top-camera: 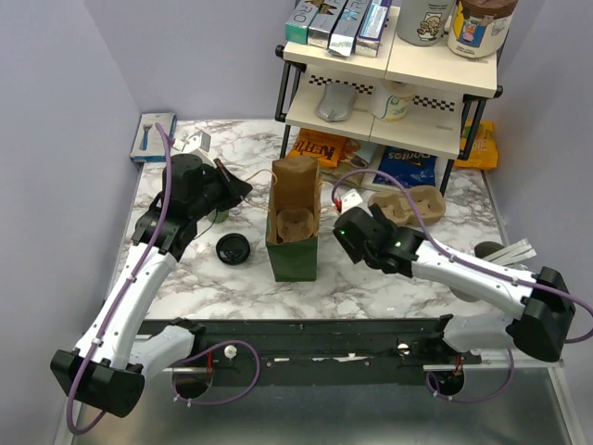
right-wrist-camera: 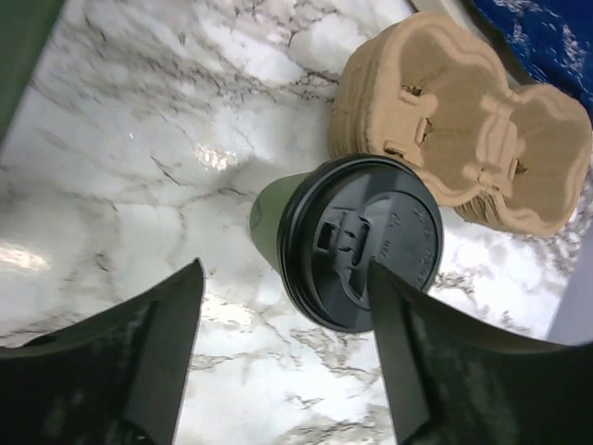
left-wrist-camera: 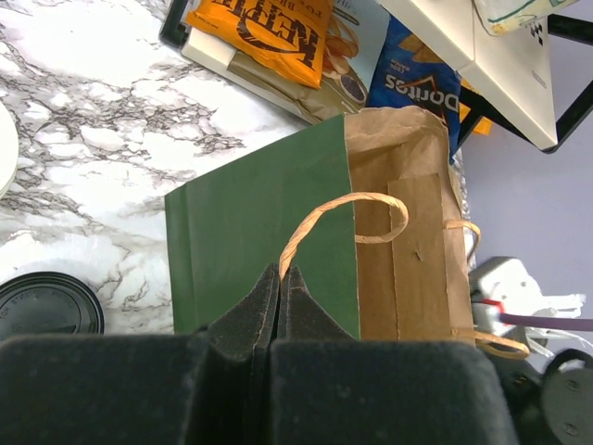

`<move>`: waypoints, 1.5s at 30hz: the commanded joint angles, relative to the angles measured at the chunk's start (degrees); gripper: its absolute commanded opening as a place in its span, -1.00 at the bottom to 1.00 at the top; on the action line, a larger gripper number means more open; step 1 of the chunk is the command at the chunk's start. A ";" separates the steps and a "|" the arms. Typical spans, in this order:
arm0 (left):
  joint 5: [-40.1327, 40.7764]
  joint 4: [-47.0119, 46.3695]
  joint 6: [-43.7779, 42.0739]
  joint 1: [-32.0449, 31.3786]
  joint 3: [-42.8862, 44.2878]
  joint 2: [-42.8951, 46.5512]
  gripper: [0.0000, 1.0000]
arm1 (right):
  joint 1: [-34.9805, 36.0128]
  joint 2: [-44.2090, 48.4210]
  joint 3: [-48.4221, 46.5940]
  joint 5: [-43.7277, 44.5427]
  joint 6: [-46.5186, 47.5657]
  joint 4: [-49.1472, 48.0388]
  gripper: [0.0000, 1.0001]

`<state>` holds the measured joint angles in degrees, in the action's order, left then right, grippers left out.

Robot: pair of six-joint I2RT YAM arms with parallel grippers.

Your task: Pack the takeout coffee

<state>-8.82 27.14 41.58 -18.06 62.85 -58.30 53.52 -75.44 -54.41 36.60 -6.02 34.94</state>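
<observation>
With my left gripper (left-wrist-camera: 281, 278) pinched shut on the twisted paper handle (left-wrist-camera: 324, 209) of the green paper bag (left-wrist-camera: 259, 222), my right gripper (right-wrist-camera: 283, 278) is above the lidded dark-green paper cup (right-wrist-camera: 343, 236) on the marble tabletop (right-wrist-camera: 139, 139), wide open and empty, so I judge the next move is to line up and lower the open fingers around the cup.

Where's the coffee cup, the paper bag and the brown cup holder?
coffee cup (right-wrist-camera: 361, 243), right wrist view, middle of its black lid.
paper bag (left-wrist-camera: 259, 241), left wrist view, its green side.
cup holder (right-wrist-camera: 463, 130), right wrist view, its brown top.
</observation>
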 commanded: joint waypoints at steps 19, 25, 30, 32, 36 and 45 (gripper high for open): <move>0.03 -0.33 -0.54 0.22 -0.53 1.61 -1.00 | -23.81 15.53 -10.18 -32.55 -18.24 7.76 1.00; -0.23 -0.41 -0.54 0.22 -0.62 1.52 -1.00 | -23.81 4.96 -16.06 -32.29 -17.89 13.65 0.78; -0.58 -1.29 -0.19 0.22 -1.33 1.62 -1.00 | -23.81 -0.67 -17.13 -30.36 -14.99 15.86 0.57; -1.02 -1.12 -0.27 0.22 -0.89 1.18 -1.00 | -23.72 -1.11 -16.00 -31.06 -13.67 14.64 0.47; -0.85 -1.12 -0.19 0.22 -0.80 1.09 -1.00 | -23.72 -2.87 -15.64 -30.63 -13.84 15.24 0.40; -0.85 -1.21 -0.10 0.22 -0.62 0.74 -1.00 | -20.91 -4.80 -13.88 -24.21 -12.17 13.40 0.29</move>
<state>-8.84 26.83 41.58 -18.06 62.39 -57.32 30.96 -78.72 -68.84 8.62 -19.59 48.05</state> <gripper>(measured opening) 0.012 0.646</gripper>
